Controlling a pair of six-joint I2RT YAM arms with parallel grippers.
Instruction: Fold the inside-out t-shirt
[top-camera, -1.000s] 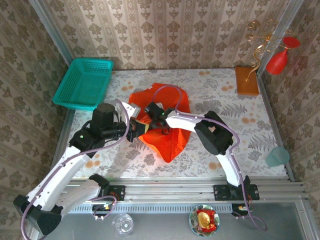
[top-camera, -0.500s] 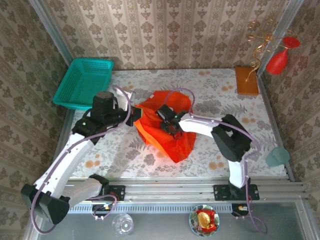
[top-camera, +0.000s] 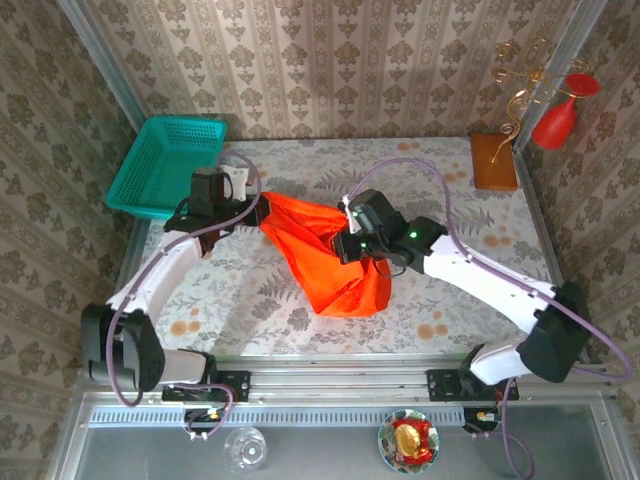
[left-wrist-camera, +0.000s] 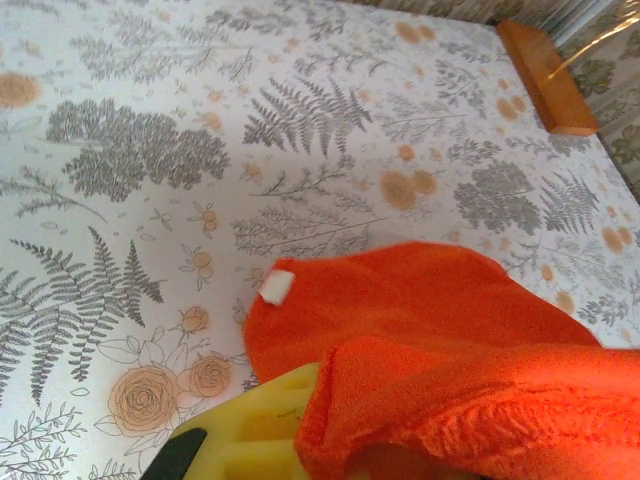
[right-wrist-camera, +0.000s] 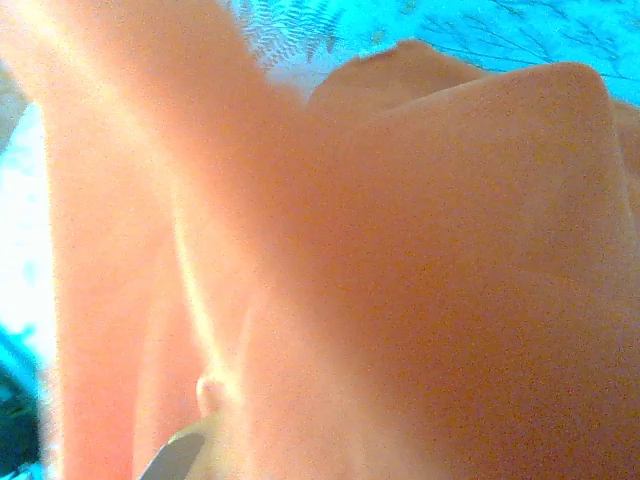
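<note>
Basket (top-camera: 165, 165), teal, one, sits at the counter's (top-camera: 250, 300) far-left corner. One dish (top-camera: 383, 440) holds one red-gold wrapped item (top-camera: 410, 438). One inside-out t-shirt (top-camera: 330, 270) hangs stretched over the counter between left pincer (top-camera: 262, 212) and right pincer (top-camera: 348, 243), both clenched on it.

Top view: bright, even, diffuse light; soft, short shadows under the arms on the tabletop (top-camera: 250, 300); sharp throughout.
Left wrist view: bright; tabletop pattern crisp; the t-shirt (left-wrist-camera: 450, 340) nearest the lens slightly soft.
Right wrist view: t-shirt against the lens, heavily blurred and washed out; cyan colour cast behind.
</note>
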